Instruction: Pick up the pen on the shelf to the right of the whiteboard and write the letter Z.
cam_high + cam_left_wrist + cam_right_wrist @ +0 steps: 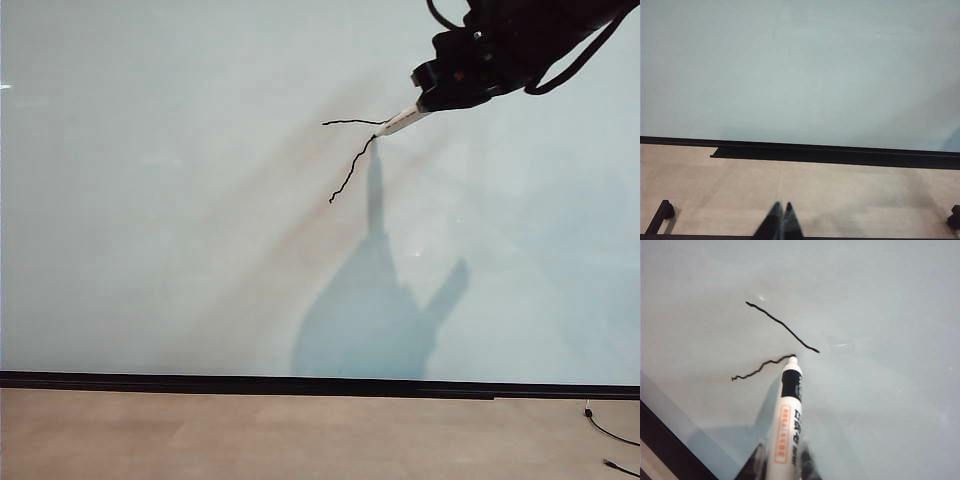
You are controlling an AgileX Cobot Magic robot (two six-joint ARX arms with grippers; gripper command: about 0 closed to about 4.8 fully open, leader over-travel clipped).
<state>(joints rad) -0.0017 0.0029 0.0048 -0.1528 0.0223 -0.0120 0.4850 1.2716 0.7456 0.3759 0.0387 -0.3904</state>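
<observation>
The whiteboard (180,250) fills the exterior view. Of the letter Z (352,150), a thin top bar and a wobbly slanted stroke stand on it. My right gripper (425,100) reaches in from the upper right, shut on the pen (400,120). The pen's dark tip sits at the upper end of the slanted stroke. In the right wrist view the white pen (788,420) runs out between the jaws of the right gripper (782,462) to the strokes of the letter Z (782,326). My left gripper (782,206) is shut and empty, low over the floor. No shelf shows.
A black strip (300,385) runs along the whiteboard's lower edge above the tan floor (250,440). A thin black cable (612,436) lies on the floor at the right. Black feet (661,212) of a frame stand on the floor near the left gripper.
</observation>
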